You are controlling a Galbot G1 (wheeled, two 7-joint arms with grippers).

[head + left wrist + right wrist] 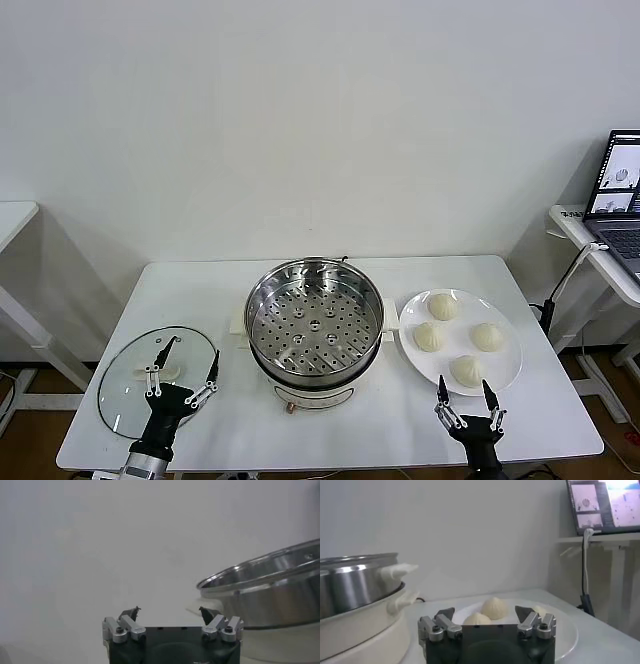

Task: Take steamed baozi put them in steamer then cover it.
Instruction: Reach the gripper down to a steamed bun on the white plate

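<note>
**Steamer, plate of buns and lid on the table, both grippers open**

A white table [330, 420] carries the steamer, the plate and the lid. At its middle stands the steamer [314, 330], a shiny steel pot on a whitish base; its perforated tray is bare and it has no lid on. On the robot's left of the pot, apart from it, the glass cover [125, 385] lies flat on the table near the front edge, with its whitish handle upward. On the robot's right of the pot, just beside it, a white plate [505, 365] holds the four steamed baozi [443, 306], spaced apart from one another.

The left gripper [183, 371] hangs over the near side of the cover, its jaws spread wide and holding nothing. The right gripper [464, 392] is at the front edge of the table, just before the plate and the nearest bun, its jaws likewise spread and empty. Beyond the table's right end a laptop [622, 190] stands open on a side desk.
</note>
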